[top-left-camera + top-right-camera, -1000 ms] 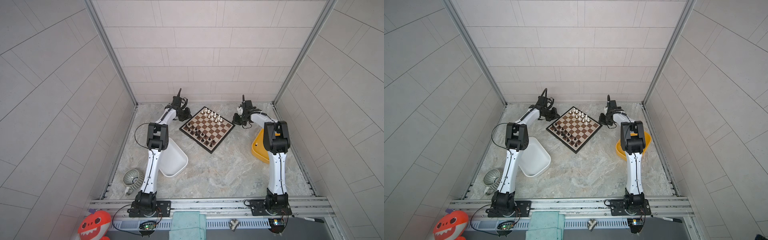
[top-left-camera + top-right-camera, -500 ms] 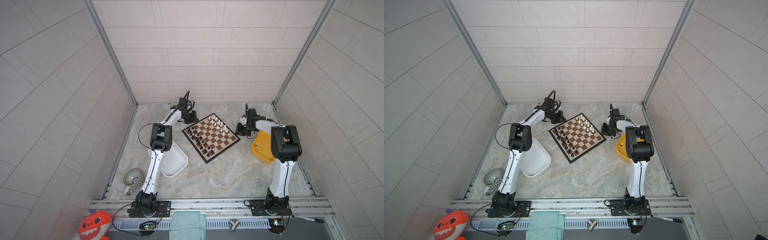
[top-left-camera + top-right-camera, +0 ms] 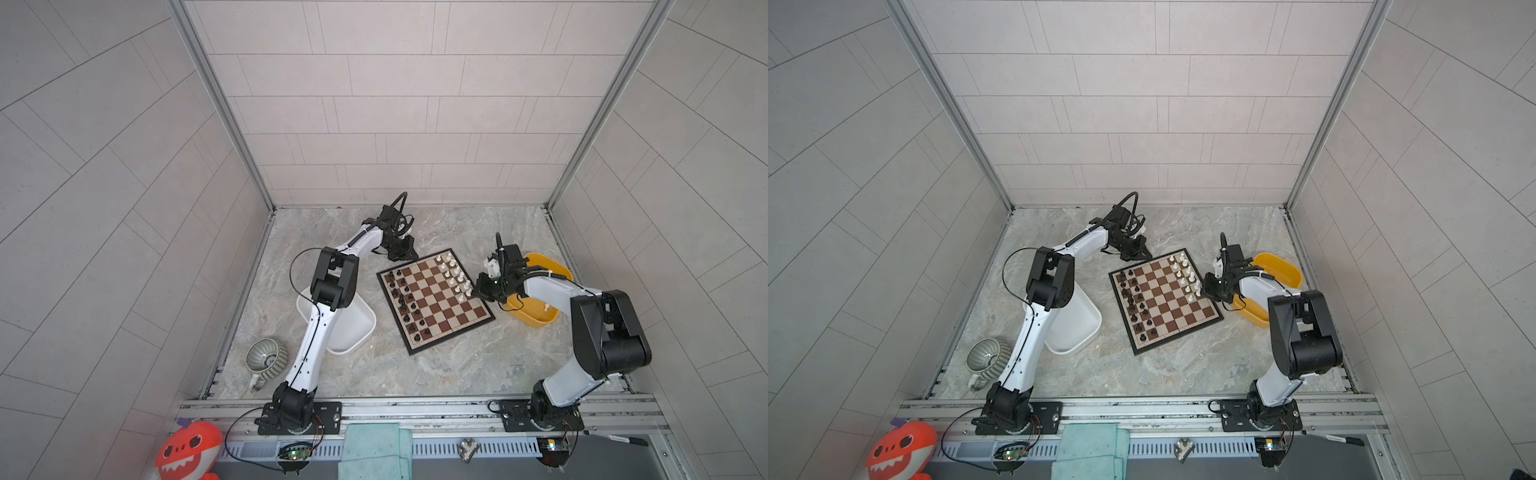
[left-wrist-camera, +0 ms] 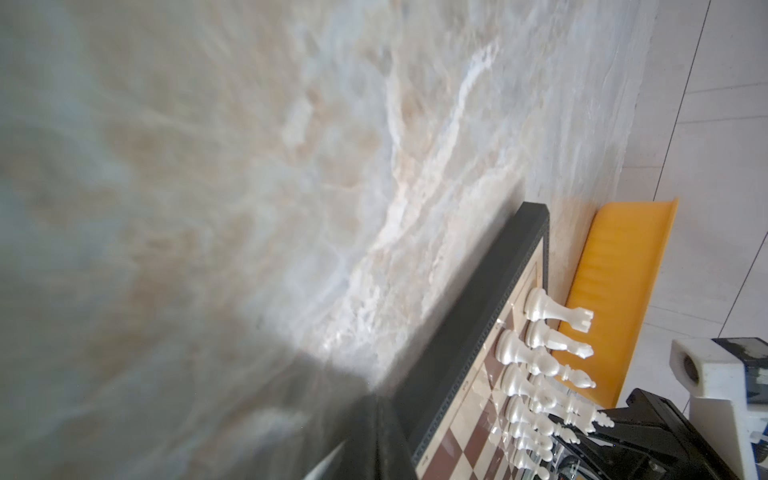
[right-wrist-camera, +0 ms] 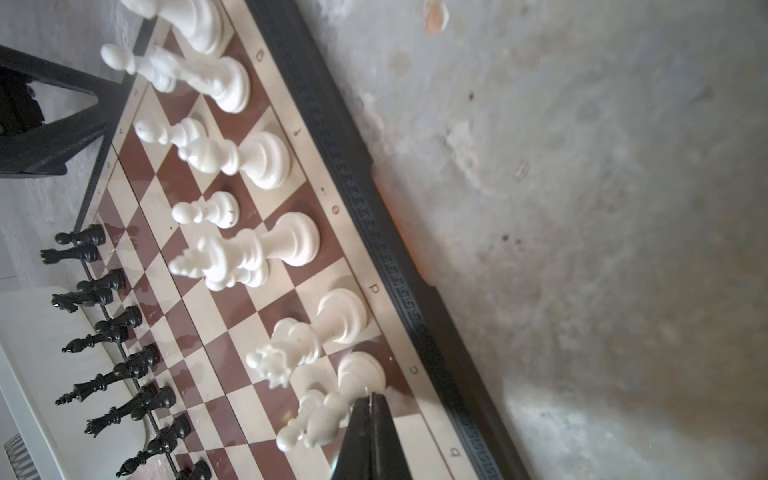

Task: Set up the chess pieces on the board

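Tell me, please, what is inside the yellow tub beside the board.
One small white chess piece shows in the yellow tub, by its near wall. The right arm covers part of the tub's inside, so whatever lies beneath it cannot be seen.

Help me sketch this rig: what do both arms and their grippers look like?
The left arm and right arm have white tubular links, bulky black joints and black bases. Black cables loop off them. The left gripper and right gripper are black, their fingers tapering to thin tips. A white block sits at the right wrist.
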